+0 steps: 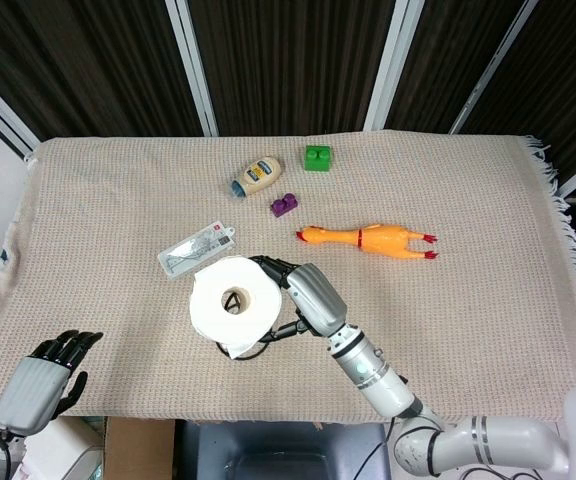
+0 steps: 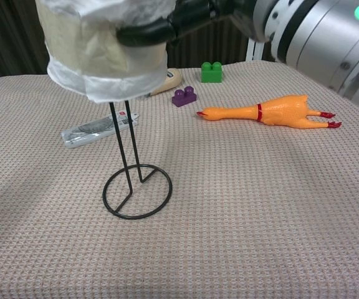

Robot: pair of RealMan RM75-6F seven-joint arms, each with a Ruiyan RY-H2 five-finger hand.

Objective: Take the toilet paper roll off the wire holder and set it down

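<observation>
**Roll up near the top of the post**

The toilet paper roll (image 1: 233,300) is high in the air in the right hand (image 1: 303,297), dark fingers (image 2: 147,32) wrapped round its side. It sits up at the top of the wire holder (image 2: 133,163) — the twin uprights run into its underside, the ring base flat on the tabletop (image 2: 260,205) directly below. Beyond the hand lie a rubber chicken (image 1: 368,238), a purple block (image 1: 285,205), a green block (image 1: 317,157), a squeeze bottle (image 1: 256,177) and a flat packet (image 1: 194,246). The left hand (image 1: 43,375) hangs off the near edge, well apart — empty, fingers together and slightly curled.
</observation>
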